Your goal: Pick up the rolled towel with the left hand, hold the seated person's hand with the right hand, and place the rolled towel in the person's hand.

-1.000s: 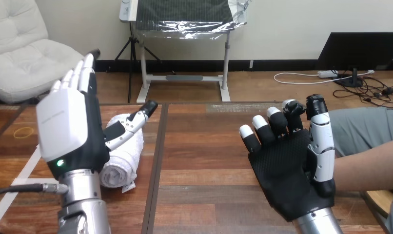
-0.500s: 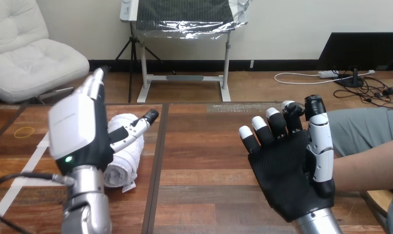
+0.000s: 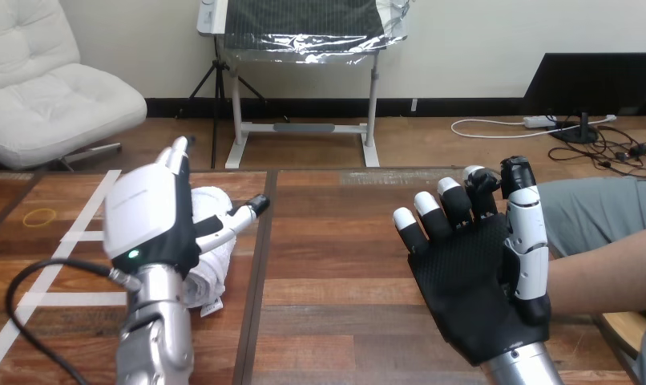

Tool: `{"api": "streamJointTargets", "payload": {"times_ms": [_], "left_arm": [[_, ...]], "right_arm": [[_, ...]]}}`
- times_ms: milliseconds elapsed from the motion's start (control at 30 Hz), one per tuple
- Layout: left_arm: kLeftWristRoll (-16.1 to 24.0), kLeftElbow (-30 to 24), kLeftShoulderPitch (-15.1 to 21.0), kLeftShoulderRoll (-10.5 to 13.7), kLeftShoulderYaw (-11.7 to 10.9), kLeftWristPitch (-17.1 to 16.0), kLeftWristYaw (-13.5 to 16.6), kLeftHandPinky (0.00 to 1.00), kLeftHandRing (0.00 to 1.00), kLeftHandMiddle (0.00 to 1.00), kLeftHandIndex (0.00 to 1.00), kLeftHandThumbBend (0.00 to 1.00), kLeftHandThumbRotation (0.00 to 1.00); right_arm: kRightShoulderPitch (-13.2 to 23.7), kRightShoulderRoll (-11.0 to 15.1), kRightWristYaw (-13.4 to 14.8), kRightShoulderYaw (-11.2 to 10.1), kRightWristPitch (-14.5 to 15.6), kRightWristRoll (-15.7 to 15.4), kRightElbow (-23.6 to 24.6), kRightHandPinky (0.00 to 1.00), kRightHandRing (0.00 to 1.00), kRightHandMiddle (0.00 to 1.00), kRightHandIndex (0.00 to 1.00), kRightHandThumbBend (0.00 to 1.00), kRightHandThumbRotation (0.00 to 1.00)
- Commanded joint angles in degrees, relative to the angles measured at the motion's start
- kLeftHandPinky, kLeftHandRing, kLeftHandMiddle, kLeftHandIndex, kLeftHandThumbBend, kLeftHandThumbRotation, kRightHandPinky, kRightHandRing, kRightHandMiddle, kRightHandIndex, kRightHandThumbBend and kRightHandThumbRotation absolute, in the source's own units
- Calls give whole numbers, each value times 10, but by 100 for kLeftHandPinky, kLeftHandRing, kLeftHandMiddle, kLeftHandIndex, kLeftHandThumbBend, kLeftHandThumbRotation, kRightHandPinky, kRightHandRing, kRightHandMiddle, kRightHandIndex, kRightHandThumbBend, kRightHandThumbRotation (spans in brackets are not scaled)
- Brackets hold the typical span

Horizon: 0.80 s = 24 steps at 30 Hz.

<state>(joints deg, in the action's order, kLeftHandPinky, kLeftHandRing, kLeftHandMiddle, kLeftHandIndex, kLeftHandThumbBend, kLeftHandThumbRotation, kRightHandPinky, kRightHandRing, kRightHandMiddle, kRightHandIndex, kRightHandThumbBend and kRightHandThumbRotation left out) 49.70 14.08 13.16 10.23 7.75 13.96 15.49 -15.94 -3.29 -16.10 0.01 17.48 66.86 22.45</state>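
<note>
A white rolled towel (image 3: 213, 245) lies on the wooden table (image 3: 336, 241) left of the middle, its near end facing me. My left hand (image 3: 147, 212) stands just over its left side, white back toward me, fingers straight and pointing away, thumb stretched out across the towel's top; it hides much of the roll. My right hand (image 3: 472, 273) is raised at the right, black palm toward me, fingers straight and open, thumb upright along its right edge. The person's forearm (image 3: 608, 277) comes in from the right and passes behind that thumb. Their hand is hidden behind my palm.
A yellow rubber band (image 3: 39, 216) lies at the far left of the table. White tape strips (image 3: 79, 237) cross the left panel. A dark seam (image 3: 260, 265) between two table panels runs just right of the towel.
My left hand has moved right and down, from beside the towel to over it, its white back still toward me. The right hand and the person's forearm have stayed put.
</note>
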Motion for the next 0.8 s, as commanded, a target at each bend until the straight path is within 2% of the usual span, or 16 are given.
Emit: {"api": "streamJointTargets", "payload": {"times_ms": [0,200,400,767], "left_arm": [[-26,48,72,11,3,3,-16,85,87,91,93,87,75],[-55,99,102,16,6,4,-31,87,88,91,93,87,76],[-73,156,132,18,12,6,-27,88,88,91,93,88,74],[-73,266,186,20,36,2,8,88,88,93,93,89,71]], "right_arm": [[-45,-28,3,6,2,9,8,14,22,31,33,54,29],[-43,-28,0,4,4,9,6,14,22,31,33,54,28],[-41,-29,0,1,4,9,5,14,22,31,32,54,29],[-38,-29,0,-6,6,15,1,14,22,31,33,55,28]]}}
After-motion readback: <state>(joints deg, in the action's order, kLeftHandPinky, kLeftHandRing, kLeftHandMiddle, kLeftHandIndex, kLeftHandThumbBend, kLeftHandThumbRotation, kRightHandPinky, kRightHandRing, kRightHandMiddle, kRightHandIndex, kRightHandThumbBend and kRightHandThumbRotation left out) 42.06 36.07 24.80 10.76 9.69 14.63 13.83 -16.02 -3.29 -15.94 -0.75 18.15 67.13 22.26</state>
